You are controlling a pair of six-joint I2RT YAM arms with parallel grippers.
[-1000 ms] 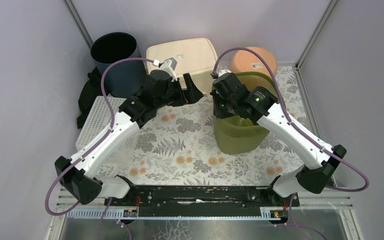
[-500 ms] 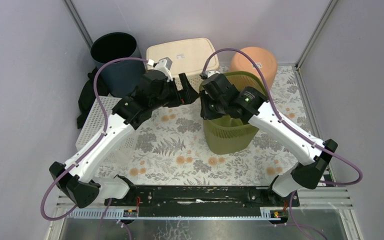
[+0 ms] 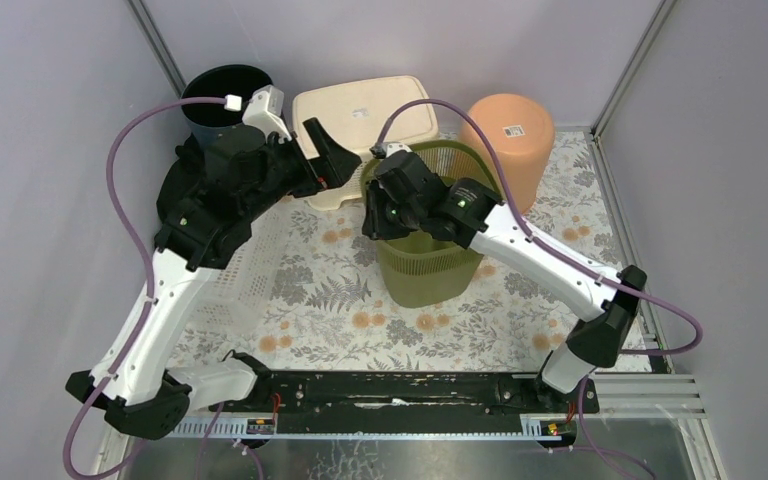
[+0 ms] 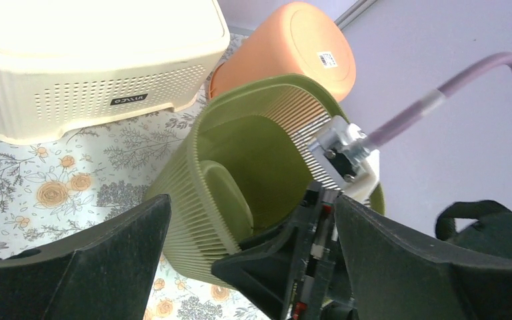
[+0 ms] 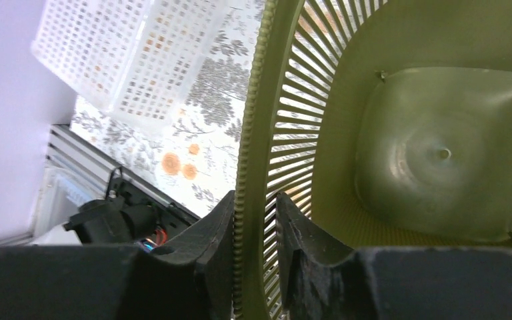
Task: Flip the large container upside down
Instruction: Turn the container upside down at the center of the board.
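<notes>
My right gripper (image 5: 255, 200) is opening around the rim (image 5: 249, 120) of the green slatted basket (image 3: 430, 272), which sits mouth up at mid-table. My left gripper (image 3: 332, 158) hangs wide open, holding nothing. Recommended: lift the basket clear of the floral mat (image 3: 360, 300), then roll the wrist slowly with the rim seated deep.

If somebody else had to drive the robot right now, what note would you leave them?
Right gripper: opening around the rim of the green slatted basket, one finger inside, one outside.
Left gripper: open, empty, hovering off the basket's left side.
Basket: mid-table over the flowered mat, mouth facing up. The cream basket and orange bin behind it are bottom-up.
Done: rim between the fingers.
Left to do: tip the green basket over, set it mouth-down, let go.
</notes>
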